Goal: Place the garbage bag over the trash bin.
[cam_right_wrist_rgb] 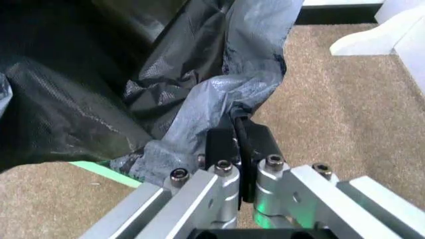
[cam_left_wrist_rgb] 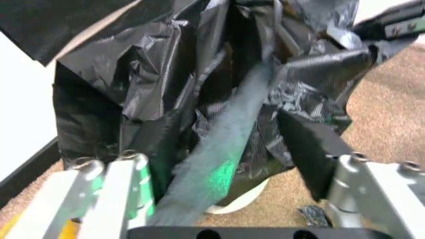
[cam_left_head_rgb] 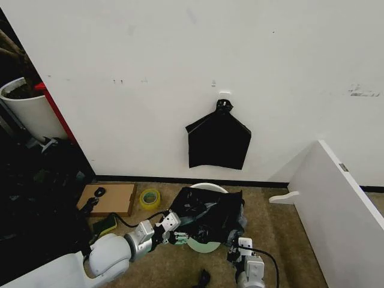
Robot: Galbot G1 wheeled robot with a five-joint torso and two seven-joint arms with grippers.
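Both grippers work at the bin (cam_left_head_rgb: 204, 245): right gripper (cam_right_wrist_rgb: 234, 130) pinches the bag (cam_left_head_rgb: 207, 213) hem, left gripper (cam_left_wrist_rgb: 219, 164) gapes around a fold; next, tug the hem below the rim.

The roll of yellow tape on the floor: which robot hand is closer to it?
Left. The left gripper is at the garbage bag, just right of the tape roll; the right gripper pinches the bag's right edge.
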